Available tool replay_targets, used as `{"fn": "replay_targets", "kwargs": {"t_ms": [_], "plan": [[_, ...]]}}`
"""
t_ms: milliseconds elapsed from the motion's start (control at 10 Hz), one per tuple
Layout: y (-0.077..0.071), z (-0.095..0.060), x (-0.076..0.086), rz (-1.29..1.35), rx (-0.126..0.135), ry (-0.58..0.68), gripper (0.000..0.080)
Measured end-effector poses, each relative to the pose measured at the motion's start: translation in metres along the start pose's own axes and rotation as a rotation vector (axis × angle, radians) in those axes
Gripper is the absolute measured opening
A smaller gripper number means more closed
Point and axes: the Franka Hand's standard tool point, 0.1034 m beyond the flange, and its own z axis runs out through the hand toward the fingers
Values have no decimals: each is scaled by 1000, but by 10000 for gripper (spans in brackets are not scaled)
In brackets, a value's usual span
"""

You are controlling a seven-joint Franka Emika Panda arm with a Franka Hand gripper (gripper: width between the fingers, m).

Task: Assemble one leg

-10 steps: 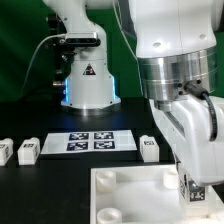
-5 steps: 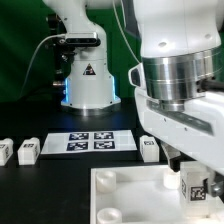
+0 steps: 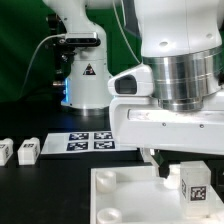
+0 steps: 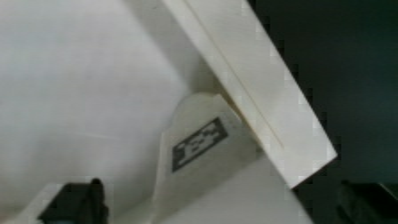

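Gripper (image 3: 178, 172) hangs low over the near right corner of the large white square plastic tray piece (image 3: 120, 195), its fingers open around a small white stubby plastic leg (image 3: 196, 183) whose black-and-white marker tag faces the exterior camera. From the wrist, that leg (image 4: 214, 140) lies against the tray's raised rim (image 4: 249, 80). Two more small white tagged legs (image 3: 17, 151) sit close together at the exterior view's left, beside the flat white marker board (image 3: 88, 142).

You see a white leg (image 3: 196, 182) bearing a black-and-white square tag, a white tray piece (image 3: 125, 190), a tag-patterned white marker board (image 3: 88, 142), and a black desk (image 3: 45, 178).
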Motion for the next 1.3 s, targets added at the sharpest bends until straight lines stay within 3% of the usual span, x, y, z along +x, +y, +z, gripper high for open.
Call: {"fn": "replay_targets", "kwargs": {"t_ms": [200,300,400,500,600,800,1000,1100,1300], "plan": [[-6,0,-3,-285,-50,4,649],[-5,0,-3,-248,-47,5,626],[-5,0,-3,-207,-47,6,434],[-6,0,-3,-191,-46,6,434],[-5,0,-3,-86,-46,8,292],[-6,0,-3,153,-44,14,293],[-8,-1,-3,554,-50,39,293],[-8,2,-3,803,-23,34,293],[-6,1,1,1115,4,-18,293]]}}
